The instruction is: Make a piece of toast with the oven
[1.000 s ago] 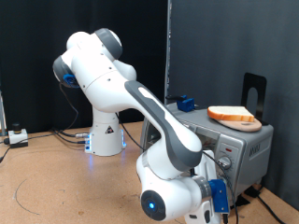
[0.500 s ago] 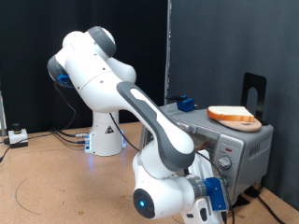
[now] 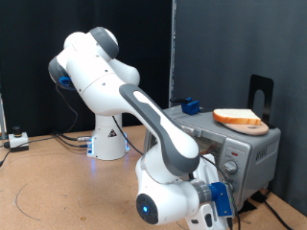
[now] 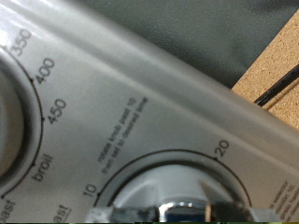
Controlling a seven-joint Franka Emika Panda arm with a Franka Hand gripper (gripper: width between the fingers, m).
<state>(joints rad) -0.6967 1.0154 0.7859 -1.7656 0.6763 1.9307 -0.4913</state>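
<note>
The silver oven (image 3: 251, 149) stands at the exterior view's right. My hand presses close to its knob panel, and the gripper (image 3: 224, 172) sits at a round knob (image 3: 230, 166); its fingers are hidden by the hand. The wrist view shows the panel (image 4: 140, 103) very close, with the timer dial marked 10 and 20 and the chrome knob (image 4: 182, 209) at the frame's edge. A temperature dial (image 4: 9, 112) marked 350 to broil is beside it. The slice of bread is on top of the oven. The oven's door is hidden behind my arm.
The slice of bread lies on the oven's top, with a black stand (image 3: 261, 94) behind it and a blue object (image 3: 190, 105) further back. Cables run over the wooden table (image 3: 48, 182) near the arm's base.
One second ago the arm's upper body sat slightly further to the exterior view's right; it has shifted left a little. Nothing has moved in the last half second.
</note>
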